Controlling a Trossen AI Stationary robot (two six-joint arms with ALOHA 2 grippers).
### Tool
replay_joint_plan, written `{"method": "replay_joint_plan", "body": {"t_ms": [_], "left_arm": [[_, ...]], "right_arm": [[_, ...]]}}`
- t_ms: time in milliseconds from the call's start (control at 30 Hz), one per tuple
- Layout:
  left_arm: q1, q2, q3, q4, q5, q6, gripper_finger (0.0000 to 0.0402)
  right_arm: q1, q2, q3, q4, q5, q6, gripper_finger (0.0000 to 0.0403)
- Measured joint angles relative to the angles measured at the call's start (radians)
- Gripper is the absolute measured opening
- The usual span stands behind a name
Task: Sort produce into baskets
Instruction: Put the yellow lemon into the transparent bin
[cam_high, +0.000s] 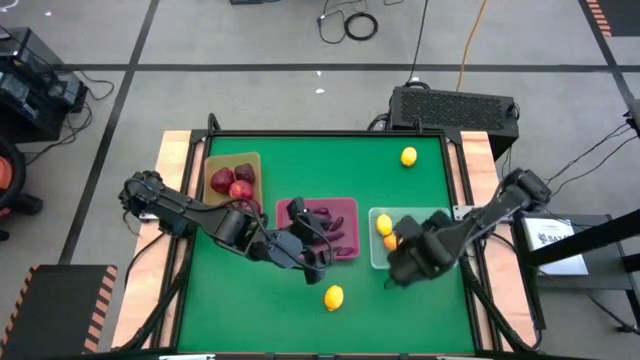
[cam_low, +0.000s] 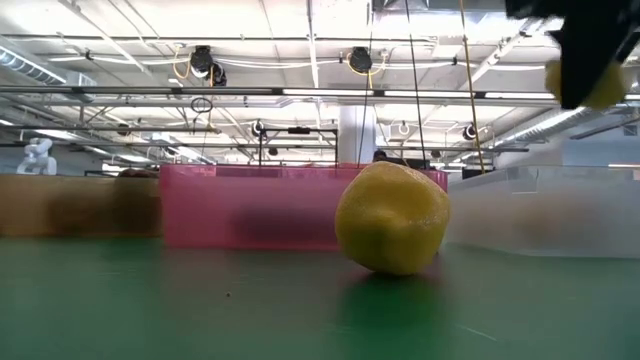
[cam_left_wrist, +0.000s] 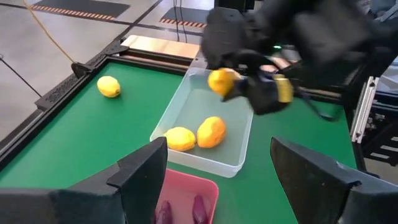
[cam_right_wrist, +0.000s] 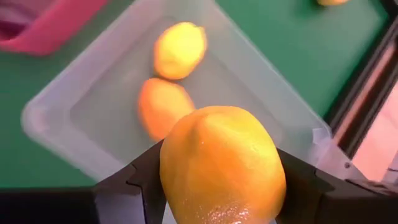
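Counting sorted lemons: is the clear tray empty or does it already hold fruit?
Not empty: the clear tray holds two lemons, while the right end effector grips a third lemon above it.

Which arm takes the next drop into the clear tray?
Right. The right gripper is shut on a lemon directly above the clear tray. The left gripper is open by the pink tray, holding nothing.
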Motion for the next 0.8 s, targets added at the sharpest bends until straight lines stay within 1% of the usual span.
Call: {"method": "replay_joint_plan", "body": {"t_ms": [67, 233, 300, 433, 633, 733, 800], "left_arm": [[0.000, 0.000, 0.000, 0.000, 0.007, -0.001, 0.0292], [-0.005, 0.000, 0.000, -0.005, 0.028, -0.011, 0.0292], [-0.007, 0.000, 0.000, -0.010, 0.028, -0.025, 0.0292], [-0.009, 0.000, 0.000, -0.013, 0.028, -0.028, 0.0292], [-0.004, 0.006, 0.001, -0.013, 0.028, -0.028, 0.0292], [-0.001, 0.022, 0.001, -0.011, 0.042, -0.029, 0.0292], [0.000, 0.037, 0.001, -0.010, 0.056, -0.029, 0.0292]], "right_arm": [[-0.037, -0.032, -0.054, 0.010, -0.015, -0.004, 0.0208], [-0.089, -0.116, -0.199, 0.047, -0.107, -0.005, 0.0217], [-0.095, -0.152, -0.252, 0.101, -0.135, -0.005, 0.0231], [-0.095, -0.216, -0.328, 0.217, -0.153, 0.003, 0.0269], [-0.095, -0.245, -0.387, 0.238, -0.153, 0.053, 0.0319], [-0.095, -0.244, -0.392, 0.251, -0.151, 0.054, 0.0332], [-0.094, -0.244, -0.392, 0.273, -0.130, 0.055, 0.0336]]}}
